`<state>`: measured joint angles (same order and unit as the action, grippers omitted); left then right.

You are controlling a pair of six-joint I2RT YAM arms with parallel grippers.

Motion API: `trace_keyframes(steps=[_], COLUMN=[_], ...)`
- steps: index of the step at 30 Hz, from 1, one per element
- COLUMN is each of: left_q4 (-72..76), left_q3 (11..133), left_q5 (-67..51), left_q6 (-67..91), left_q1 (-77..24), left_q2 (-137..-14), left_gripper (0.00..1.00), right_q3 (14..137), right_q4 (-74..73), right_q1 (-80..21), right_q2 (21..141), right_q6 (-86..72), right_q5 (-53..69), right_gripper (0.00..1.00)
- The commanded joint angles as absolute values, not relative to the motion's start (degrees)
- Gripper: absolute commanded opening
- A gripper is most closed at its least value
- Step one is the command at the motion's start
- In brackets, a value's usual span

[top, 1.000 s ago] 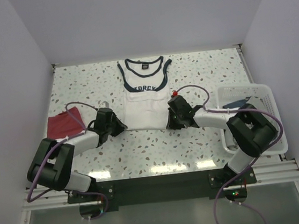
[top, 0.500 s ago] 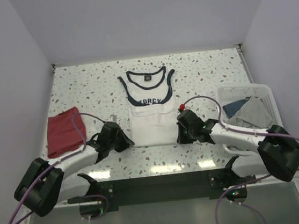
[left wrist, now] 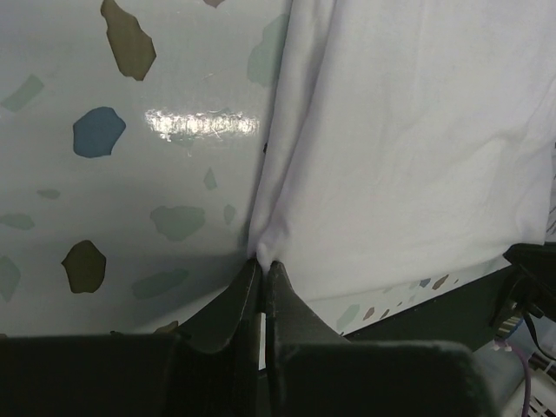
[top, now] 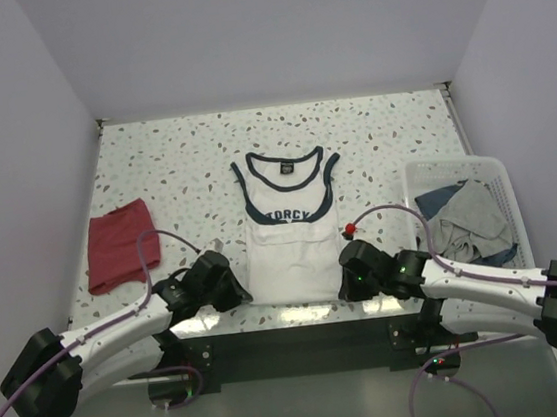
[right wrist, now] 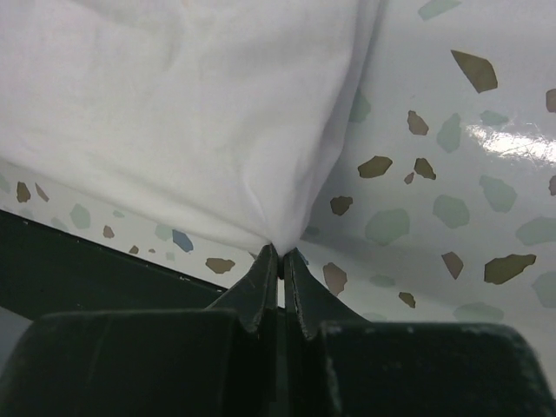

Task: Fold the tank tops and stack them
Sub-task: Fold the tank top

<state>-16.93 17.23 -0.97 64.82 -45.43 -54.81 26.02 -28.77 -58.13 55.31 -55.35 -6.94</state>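
Observation:
The white tank top (top: 290, 237) with navy trim lies flat in the middle of the speckled table, neckline at the far end, hem at the near edge. My left gripper (top: 236, 292) is shut on the hem's left corner; in the left wrist view the white cloth (left wrist: 408, 148) bunches into the pinched fingertips (left wrist: 262, 262). My right gripper (top: 347, 283) is shut on the hem's right corner, the white fabric (right wrist: 191, 113) gathered at its tips (right wrist: 280, 252). The dark red tank top (top: 117, 244) lies folded at the table's left side.
A white lattice basket (top: 490, 169) stands at the right edge holding grey and blue clothes (top: 466, 217). The black front rail (top: 294, 343) runs just under the hem. Walls close in the table on three sides.
Both grippers closed on the hem corners and pulled toward the near edge. The white tank top slid with them, away from the back wall.

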Motion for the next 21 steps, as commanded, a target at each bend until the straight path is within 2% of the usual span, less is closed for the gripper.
trace_keyframes(steps=[1, 6, 10, 13, 17, 21], left_q4=[-22.1, -24.4, -28.3, -30.4, -29.3, -24.4], left_q3=[15.9, 19.7, 24.8, 33.2, 41.6, 47.3], left_q5=[0.4, 0.9, 2.0, 3.8, 6.8, 3.5], left_q6=[64.3, 63.0, 62.2, 61.1, 58.1, 55.4], left_q1=[-45.6, -45.7, -45.7, -45.6, -45.1, -39.8], left_q2=[-55.6, -54.1, -51.6, -51.6, -56.0, -62.7], left_gripper=[0.00, 0.00, 0.00, 0.00, 0.00, 0.00], right_q3=[27.6, 30.0, 36.5, 42.5, 50.2, 55.7], right_q4=[-31.8, -33.4, -38.0, -42.0, -44.9, -41.9], right_q1=[-58.3, -58.3, -58.3, -58.3, -57.6, -53.4], right_q2=[57.6, 57.7, 53.7, 53.3, 56.8, 61.0], right_q6=[-56.3, -55.0, -52.7, -51.1, -48.2, -42.2], right_q5=[-10.3, -11.9, -15.1, -19.4, -26.7, -26.4], right_gripper=[0.00, 0.00, 0.00, 0.00, 0.00, 0.00])
